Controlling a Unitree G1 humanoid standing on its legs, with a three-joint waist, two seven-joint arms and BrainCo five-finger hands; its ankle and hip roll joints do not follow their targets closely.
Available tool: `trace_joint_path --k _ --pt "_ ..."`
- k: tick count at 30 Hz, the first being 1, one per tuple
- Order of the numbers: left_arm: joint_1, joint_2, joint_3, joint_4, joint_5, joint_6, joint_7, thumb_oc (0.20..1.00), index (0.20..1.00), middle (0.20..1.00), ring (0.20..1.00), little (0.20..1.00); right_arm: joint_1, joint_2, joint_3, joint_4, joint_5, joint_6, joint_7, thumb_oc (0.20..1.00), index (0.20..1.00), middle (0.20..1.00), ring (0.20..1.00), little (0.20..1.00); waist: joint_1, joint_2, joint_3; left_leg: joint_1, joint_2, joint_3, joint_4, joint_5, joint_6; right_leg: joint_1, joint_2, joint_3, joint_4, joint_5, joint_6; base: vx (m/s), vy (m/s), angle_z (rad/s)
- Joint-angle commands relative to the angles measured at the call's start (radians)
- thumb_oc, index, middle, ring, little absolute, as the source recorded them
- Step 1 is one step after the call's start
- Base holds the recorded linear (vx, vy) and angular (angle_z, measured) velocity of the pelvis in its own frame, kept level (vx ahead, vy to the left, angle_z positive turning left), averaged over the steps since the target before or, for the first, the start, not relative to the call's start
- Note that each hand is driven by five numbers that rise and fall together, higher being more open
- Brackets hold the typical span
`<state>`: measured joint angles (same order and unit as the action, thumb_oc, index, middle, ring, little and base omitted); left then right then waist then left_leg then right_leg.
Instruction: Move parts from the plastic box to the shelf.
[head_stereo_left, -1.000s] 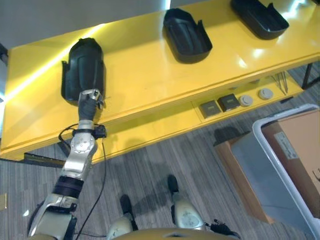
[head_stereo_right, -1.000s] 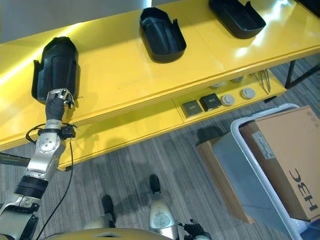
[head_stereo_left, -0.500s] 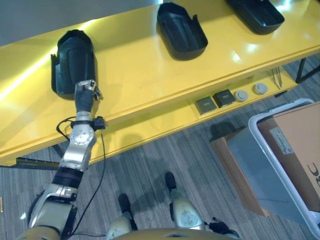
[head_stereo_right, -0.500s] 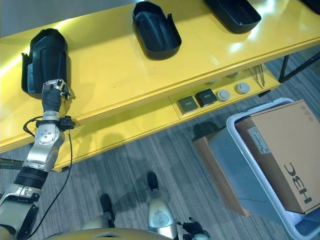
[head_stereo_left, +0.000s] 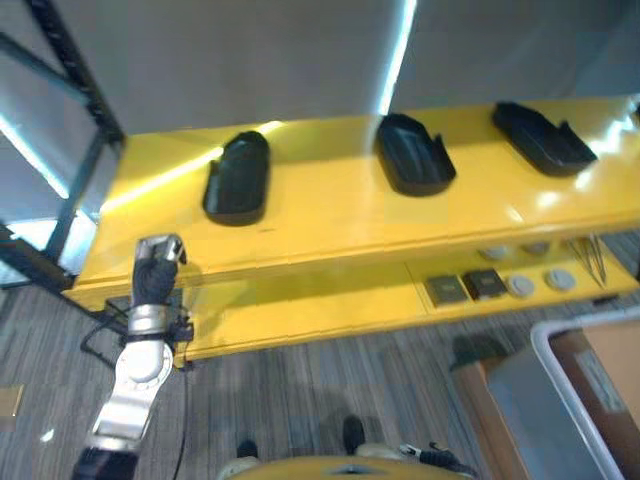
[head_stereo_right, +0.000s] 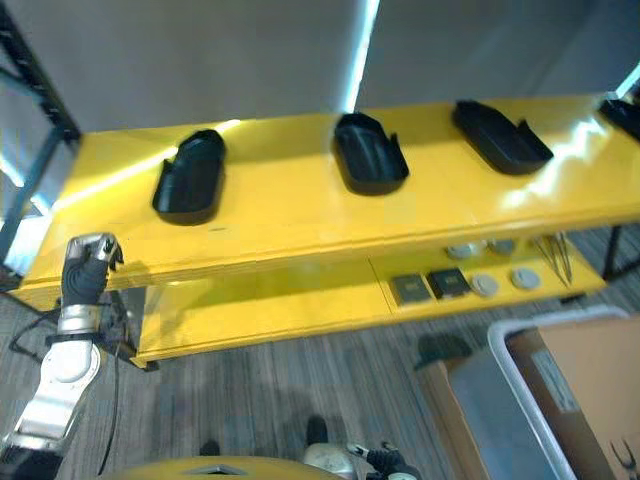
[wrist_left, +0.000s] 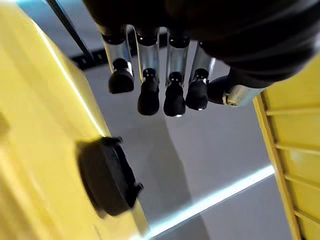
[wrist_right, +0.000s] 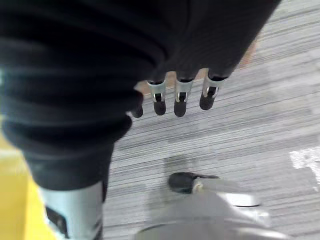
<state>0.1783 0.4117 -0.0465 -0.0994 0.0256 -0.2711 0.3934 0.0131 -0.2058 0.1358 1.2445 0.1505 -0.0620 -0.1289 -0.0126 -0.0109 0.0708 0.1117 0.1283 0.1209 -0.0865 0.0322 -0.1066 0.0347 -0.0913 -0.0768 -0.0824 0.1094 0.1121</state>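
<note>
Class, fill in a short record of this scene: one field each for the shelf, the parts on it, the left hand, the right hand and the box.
shelf: yellow shelf, two levels
parts on top: four black parts in a row, left part, two middle parts, right part
left hand: holds nothing, at the shelf's front edge, apart from the left part
right hand: holds nothing, above the floor
plastic box: on the floor, lower right

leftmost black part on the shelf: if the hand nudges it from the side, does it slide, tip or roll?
The leftmost black part lies low and elongated on the glossy yellow shelf, so it would probably slide, not tip. It looks like a stiff moulded shell, likely light for its size. Its flat resting side makes rolling unlikely. The left hand is apart from it, empty.
</note>
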Motion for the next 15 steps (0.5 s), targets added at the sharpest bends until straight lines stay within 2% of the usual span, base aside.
trace_joint_path --k 1,2,4,5,8,11,12,15 --pt "-0.056 0.028 -0.023 0.057 0.1 -0.02 0.039 0.815 0.815 0.815 0.815 0.815 -0.032 0.031 0.005 0.071 0.006 -0.011 -0.041 1.0 1.0 1.0 1.0 1.0 0.001 -0.022 -0.019 0.005 -0.009 -0.028 0.006 -0.024 0.021 -0.018 -0.066 -0.005 0.099 -0.066 0.048 -0.03 -0.011 0.25" --pt "-0.039 0.034 -0.03 0.081 0.114 -0.015 0.041 1.0 1.0 1.0 1.0 1.0 -0.035 0.032 0.005 0.072 0.011 -0.015 -0.046 1.0 1.0 1.0 1.0 1.0 0.008 -0.025 -0.022 0.007 -0.009 -0.037 0.008 -0.025 0.022 -0.008 -0.068 -0.015 0.099 -0.068 0.048 -0.01 -0.003 0.36" --pt "-0.024 0.035 -0.041 0.111 0.129 -0.009 0.043 1.0 1.0 1.0 1.0 1.0 -0.033 0.036 0.006 0.07 0.012 -0.016 -0.05 1.0 1.0 1.0 1.0 1.0 0.016 -0.029 -0.024 0.009 -0.009 -0.044 0.009 -0.025 0.024 -0.002 -0.069 -0.021 0.101 -0.071 0.049 -0.03 -0.005 0.35" --pt "0.002 0.018 -0.068 0.236 0.14 0.014 0.038 1.0 1.0 1.0 1.0 1.0 -0.034 0.039 0.021 0.075 0.005 -0.017 -0.057 1.0 1.0 1.0 1.0 1.0 0.038 -0.038 -0.021 0.005 -0.01 -0.062 0.016 -0.022 0.025 0.005 -0.07 -0.035 0.111 -0.076 0.047 -0.05 -0.016 0.16" --pt "0.026 0.014 -0.096 0.358 0.164 0.037 0.032 1.0 1.0 1.0 1.0 1.0 -0.031 0.039 0.016 0.084 0.005 -0.017 -0.072 1.0 1.0 1.0 1.0 1.0 0.051 -0.041 -0.022 0.007 -0.011 -0.081 0.011 -0.027 0.027 0.023 -0.071 -0.058 0.11 -0.083 0.048 -0.02 -0.006 0.15" --pt "0.041 -0.019 -0.112 0.551 0.176 0.073 0.032 1.0 1.0 1.0 1.0 1.0 -0.031 0.034 0.009 0.098 -0.004 -0.016 -0.082 1.0 1.0 1.0 1.0 1.0 0.054 -0.041 -0.023 0.003 -0.012 -0.091 0.01 -0.024 0.029 0.026 -0.072 -0.068 0.108 -0.08 0.049 -0.04 0.013 0.23" --pt "0.038 -0.021 -0.114 0.556 0.176 0.07 0.035 1.0 1.0 1.0 1.0 1.0 -0.031 0.033 0.008 0.098 -0.004 -0.016 -0.081 1.0 1.0 1.0 1.0 1.0 0.054 -0.04 -0.023 0.003 -0.012 -0.092 0.01 -0.024 0.029 0.026 -0.071 -0.069 0.108 -0.08 0.049 -0.04 0.019 0.07" --pt "0.026 -0.057 -0.121 0.846 0.191 0.11 0.034 1.0 1.0 1.0 1.0 1.0 -0.029 0.022 0.007 0.122 -0.027 -0.011 -0.087 1.0 1.0 1.0 1.0 1.0 0.046 -0.039 -0.025 0.001 -0.012 -0.091 0.008 -0.021 0.031 0.022 -0.07 -0.068 0.106 -0.075 0.05 -0.05 0.023 0.01"
